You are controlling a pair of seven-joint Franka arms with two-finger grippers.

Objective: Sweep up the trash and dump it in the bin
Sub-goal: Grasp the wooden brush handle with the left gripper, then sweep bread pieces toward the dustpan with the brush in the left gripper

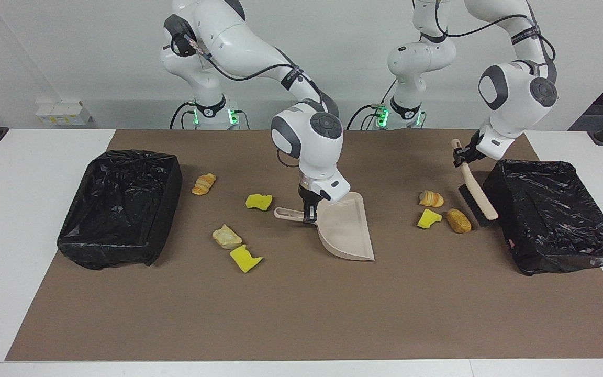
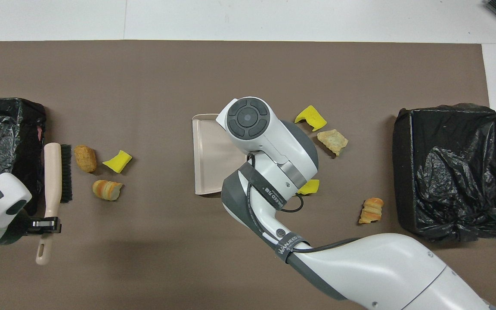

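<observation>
Brown surface (image 1: pixel 301 314) holds all seven scraps (image 1: pixel 428 218); none swept. My left claw (image 1: pixel 462 155) grips brush (image 1: pixel 475 195), right claw (image 1: pixel 308 212) grips dustpan (image 1: pixel 346 230).

You've got a white table (image 1: pixel 29 209) under a brown mat (image 1: pixel 301 314). On the mat: two black-bagged bins (image 1: pixel 121 207) (image 1: pixel 553 214) at the ends, seven trash scraps (image 1: pixel 204 184) scattered between, and the dustpan (image 1: pixel 344 229) mid-mat.
</observation>
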